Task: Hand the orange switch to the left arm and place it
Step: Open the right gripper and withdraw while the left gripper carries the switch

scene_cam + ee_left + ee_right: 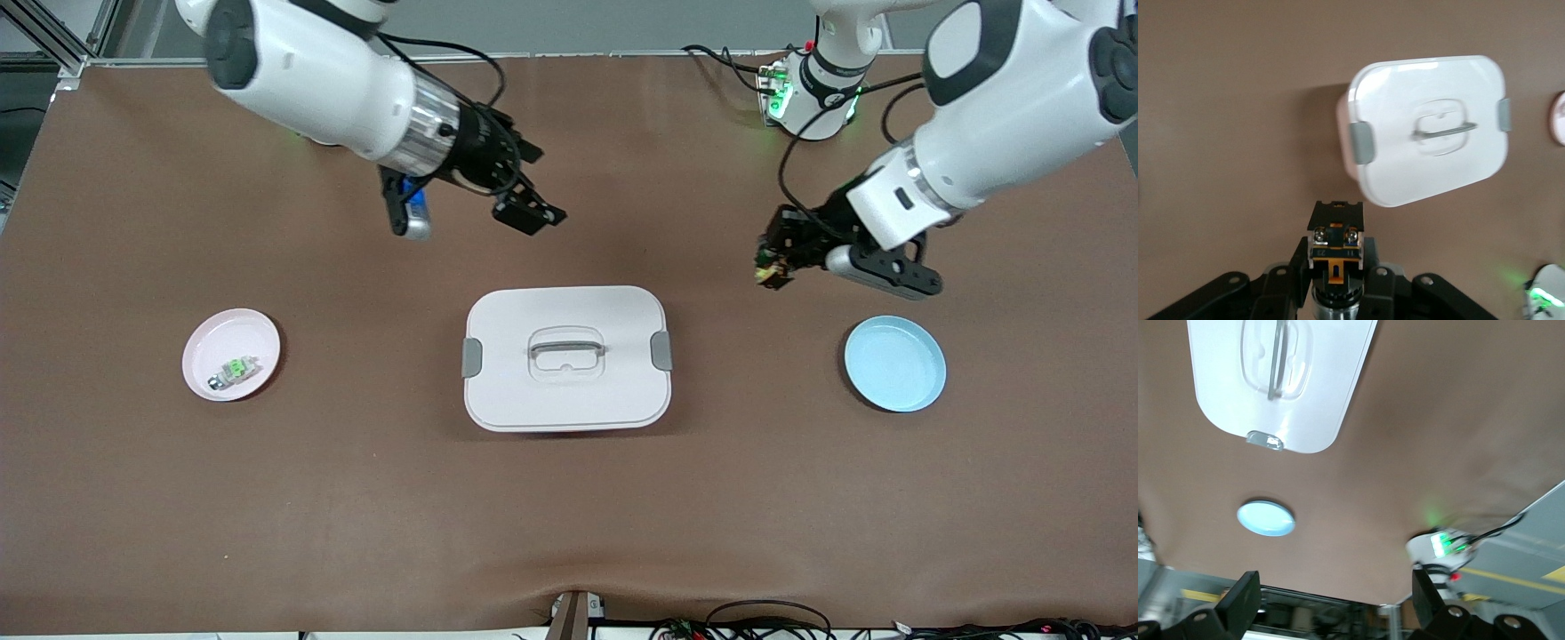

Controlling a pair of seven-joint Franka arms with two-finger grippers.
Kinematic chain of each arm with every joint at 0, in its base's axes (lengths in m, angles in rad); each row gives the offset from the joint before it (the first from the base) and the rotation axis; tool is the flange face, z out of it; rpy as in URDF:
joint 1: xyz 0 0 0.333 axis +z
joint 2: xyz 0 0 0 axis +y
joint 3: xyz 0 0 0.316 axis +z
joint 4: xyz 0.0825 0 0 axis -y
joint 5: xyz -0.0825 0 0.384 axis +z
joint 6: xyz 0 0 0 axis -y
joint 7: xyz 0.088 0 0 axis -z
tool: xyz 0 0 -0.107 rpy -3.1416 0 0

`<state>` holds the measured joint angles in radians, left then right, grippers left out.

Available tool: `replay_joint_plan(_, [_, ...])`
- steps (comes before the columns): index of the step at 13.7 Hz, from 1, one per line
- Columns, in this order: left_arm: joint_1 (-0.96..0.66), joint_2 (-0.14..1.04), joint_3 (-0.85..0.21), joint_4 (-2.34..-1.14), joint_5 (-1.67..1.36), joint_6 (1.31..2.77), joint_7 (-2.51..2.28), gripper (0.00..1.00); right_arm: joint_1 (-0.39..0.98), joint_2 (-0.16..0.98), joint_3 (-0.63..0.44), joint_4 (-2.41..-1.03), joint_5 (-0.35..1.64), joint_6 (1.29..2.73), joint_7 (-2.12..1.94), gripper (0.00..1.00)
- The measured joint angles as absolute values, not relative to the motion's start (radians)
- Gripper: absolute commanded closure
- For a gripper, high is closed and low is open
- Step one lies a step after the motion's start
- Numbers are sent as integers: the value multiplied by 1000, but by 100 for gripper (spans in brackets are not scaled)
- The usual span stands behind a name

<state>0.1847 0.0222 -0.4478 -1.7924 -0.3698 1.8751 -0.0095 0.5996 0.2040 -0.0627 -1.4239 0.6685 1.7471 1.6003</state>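
The orange switch [766, 272] is a tiny black block with an orange face. My left gripper [773, 260] is shut on it and holds it in the air over bare table, between the white box [566, 356] and the blue plate [894, 363]. In the left wrist view the switch [1335, 241] sits between the fingers, with the box [1428, 130] above it. My right gripper [537, 188] is open and empty, up over bare table by the box's edge on the robots' side. In the right wrist view its fingers [1238, 603] stand wide apart.
A pink plate [231, 353] toward the right arm's end holds a green-and-clear switch [233, 369]. The blue plate, also in the right wrist view [1266, 518], has nothing on it. The box stands mid-table with grey side clips and a lid handle [566, 348].
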Motion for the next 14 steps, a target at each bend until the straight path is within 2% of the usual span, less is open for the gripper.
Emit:
replay_joint_plan(5, [305, 38, -444, -1806, -185, 1800, 226, 100, 441, 113, -70, -1438, 613, 1463, 1190, 0])
replay_joint_plan(14, [419, 137, -444, -1835, 62, 1829, 696, 100, 333, -124, -72, -1744, 237, 1472, 500, 0])
